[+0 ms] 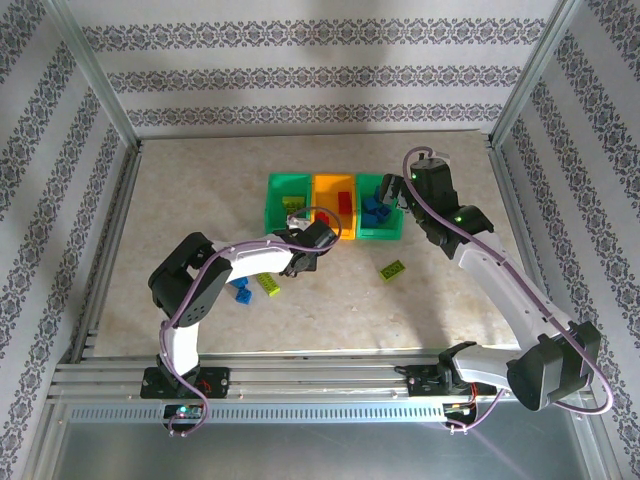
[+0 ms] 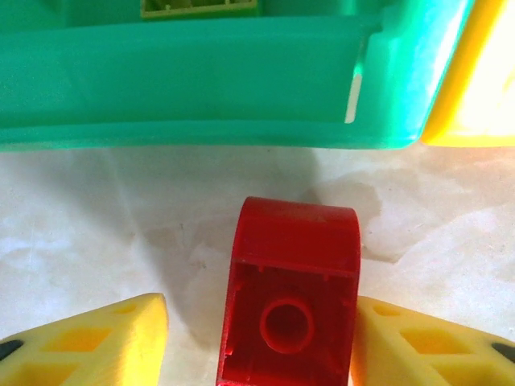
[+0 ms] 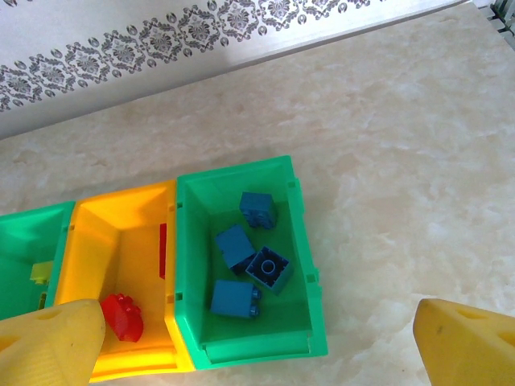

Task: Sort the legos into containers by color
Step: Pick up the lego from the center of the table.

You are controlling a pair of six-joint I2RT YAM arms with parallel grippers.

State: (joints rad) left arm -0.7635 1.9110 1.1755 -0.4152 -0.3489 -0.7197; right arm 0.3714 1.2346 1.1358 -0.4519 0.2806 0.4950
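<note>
The left claw (image 2: 259, 342) is closing on a red brick (image 2: 290, 297), with its blunt yellow fingers (image 2: 96, 342) on either side of it. The brick's hollow underside faces the wrist camera and shows the round tube inside a glossy moulded shell. It sits low over the tabletop (image 2: 80, 225); I cannot tell whether it touches. It is just in front of the near wall of the left green bin (image 2: 201, 88), with the orange bin (image 2: 475, 80) to its right. Red pieces (image 3: 121, 315) already lie in the orange bin, so I judge the brick belongs there. The claw would need to clear the rim and move right.

The right claw (image 3: 257, 354) is spread wide and holds nothing. It hangs over the right green bin (image 3: 302, 241), where four blue bricks (image 3: 235, 245) lie jumbled. Some lie on their sides and one shows its hollow.

The three bins are smooth, thin-walled, slightly see-through boxes joined in a row. They stand towards the far edge of the pale, marbled tabletop. A small yellow-green piece (image 3: 38, 273) lies in the left green bin.

Four other bricks are not yet sorted. Between the bins and the near edge lie a yellow-green brick (image 1: 392, 270), a second yellow-green one (image 1: 268, 284) and two loose blue bricks (image 1: 240, 292).
</note>
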